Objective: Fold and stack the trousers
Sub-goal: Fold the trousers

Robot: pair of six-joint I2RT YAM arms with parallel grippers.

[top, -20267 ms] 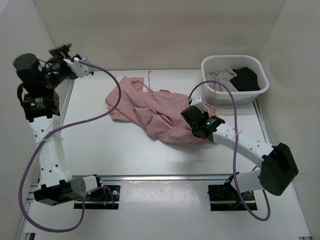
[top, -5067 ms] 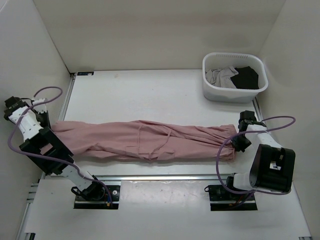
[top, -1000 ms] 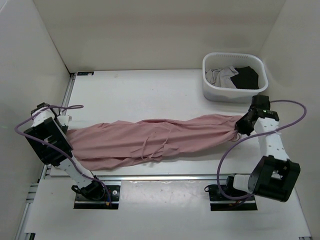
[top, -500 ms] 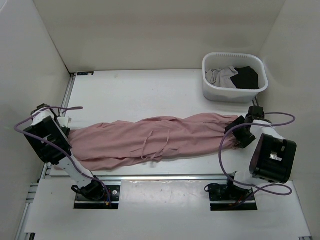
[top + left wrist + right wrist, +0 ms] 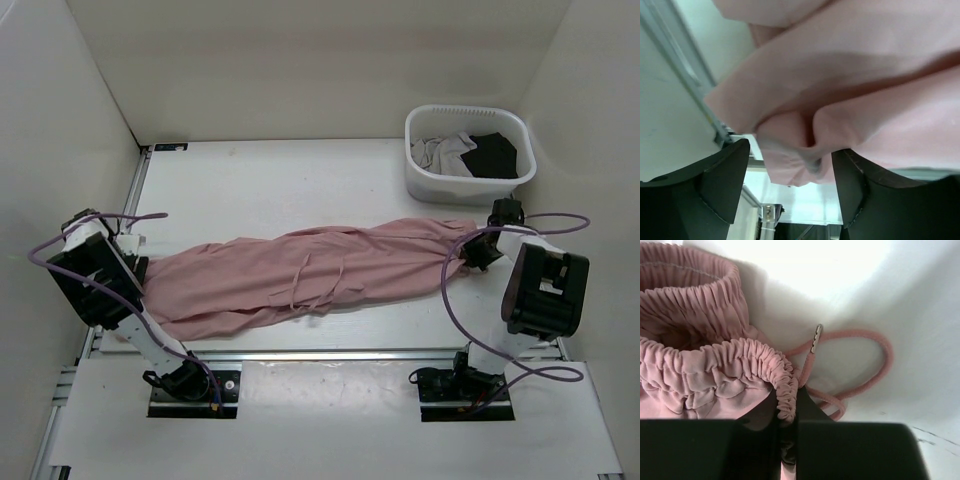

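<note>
The trousers (image 5: 300, 275) are lying stretched lengthwise across the table (image 5: 280, 190), with the right gripper (image 5: 787, 415) pinching the gathered waistband (image 5: 740, 360) between closed jaws and the left gripper (image 5: 790, 160) standing spread around the leg hem (image 5: 765, 115) (fabric between the fingers (image 5: 715, 185), not clamped). A clean fold is depending on gripping both hem layers squarely before lifting.

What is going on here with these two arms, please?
The pink trousers lie stretched lengthwise across the table. The right gripper is pinched shut on the gathered waist at the right end. The left gripper stands open, with fabric of the left end between its jaws. No fold has been made yet.
</note>
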